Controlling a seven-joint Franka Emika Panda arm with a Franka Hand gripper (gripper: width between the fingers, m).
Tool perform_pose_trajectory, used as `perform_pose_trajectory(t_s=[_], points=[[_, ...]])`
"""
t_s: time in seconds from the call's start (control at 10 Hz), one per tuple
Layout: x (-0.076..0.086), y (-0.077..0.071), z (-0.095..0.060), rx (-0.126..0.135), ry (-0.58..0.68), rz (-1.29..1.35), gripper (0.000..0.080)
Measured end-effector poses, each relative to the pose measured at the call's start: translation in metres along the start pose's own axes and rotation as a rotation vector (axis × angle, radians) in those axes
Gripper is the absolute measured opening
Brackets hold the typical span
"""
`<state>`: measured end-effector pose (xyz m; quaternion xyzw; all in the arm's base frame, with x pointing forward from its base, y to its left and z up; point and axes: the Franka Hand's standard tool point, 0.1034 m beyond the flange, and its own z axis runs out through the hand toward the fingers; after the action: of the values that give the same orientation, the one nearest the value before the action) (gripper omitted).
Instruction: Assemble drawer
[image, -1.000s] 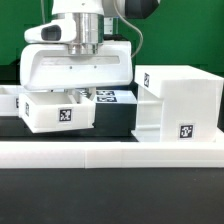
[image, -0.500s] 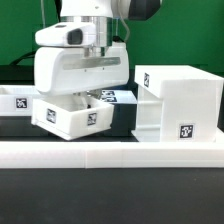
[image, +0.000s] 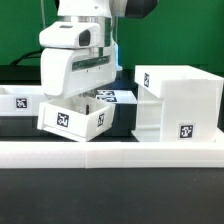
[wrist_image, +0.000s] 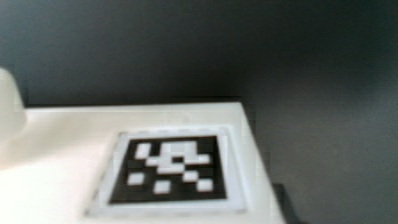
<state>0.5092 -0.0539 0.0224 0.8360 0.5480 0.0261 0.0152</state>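
Observation:
My gripper is shut on the wall of a small white open-top tray and holds it turned at an angle on the black table, tag facing front. The fingertips are hidden inside the tray. The large cube-shaped housing stands at the exterior view's right, a short gap from the tray. A second tray lies at the far left. In the wrist view a white tagged surface fills the lower left, blurred, with dark table beside it.
A long low white rail runs across the front. The marker board lies flat on the table behind the held tray. A green wall stands behind.
The gripper and the held tray have moved toward the exterior view's right, closer to the housing. The tray has stayed on the table and turned.

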Motion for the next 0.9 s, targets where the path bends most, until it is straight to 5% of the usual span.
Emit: perform_pose_trajectory(t_s=[0.7, 0.9], points=[[0.004, 0.001, 0.0, 0.0, -0.023, -0.243, 0.0041], [-0.013, 0.006, 0.001, 0.003, -0.014, -0.283, 0.0041]])
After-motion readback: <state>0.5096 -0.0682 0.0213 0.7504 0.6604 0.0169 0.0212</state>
